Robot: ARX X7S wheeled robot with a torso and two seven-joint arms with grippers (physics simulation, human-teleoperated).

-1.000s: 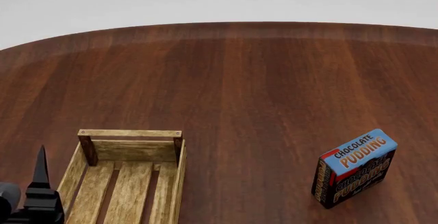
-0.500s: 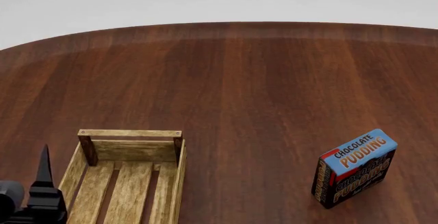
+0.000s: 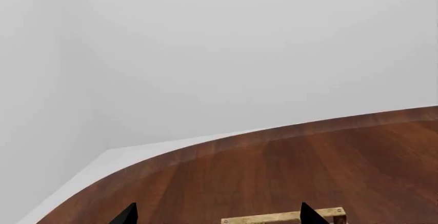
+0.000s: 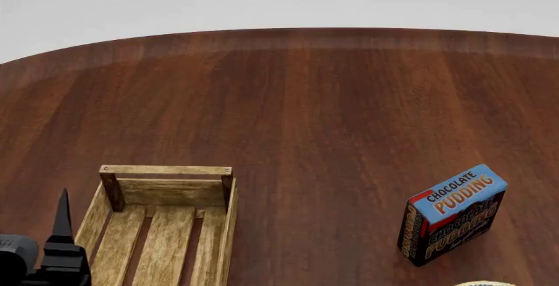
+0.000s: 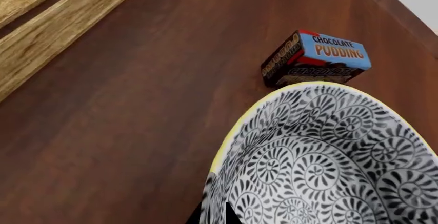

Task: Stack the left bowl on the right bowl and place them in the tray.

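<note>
The light-wood tray (image 4: 166, 233) sits at the table's near left, with nothing in it. My left gripper (image 4: 61, 219) is just left of it, open and empty. In the left wrist view its fingertips (image 3: 311, 216) stand wide apart and the tray's end rail (image 3: 284, 217) shows between them. My right gripper (image 5: 213, 215) is shut on the yellow rim of a black-and-white patterned bowl (image 5: 329, 162). A sliver of that bowl's rim (image 4: 485, 283) shows at the head view's lower edge. I see only one bowl for certain.
A chocolate pudding box (image 4: 454, 213) stands upright at the near right of the brown wooden table (image 4: 332, 116), just beyond the bowl; it also shows in the right wrist view (image 5: 316, 59). The tray's planks (image 5: 41, 8) lie off to one side there.
My left gripper has shifted slightly right and lower in the head view. The bowl's rim has come into the head view at the lower right.
</note>
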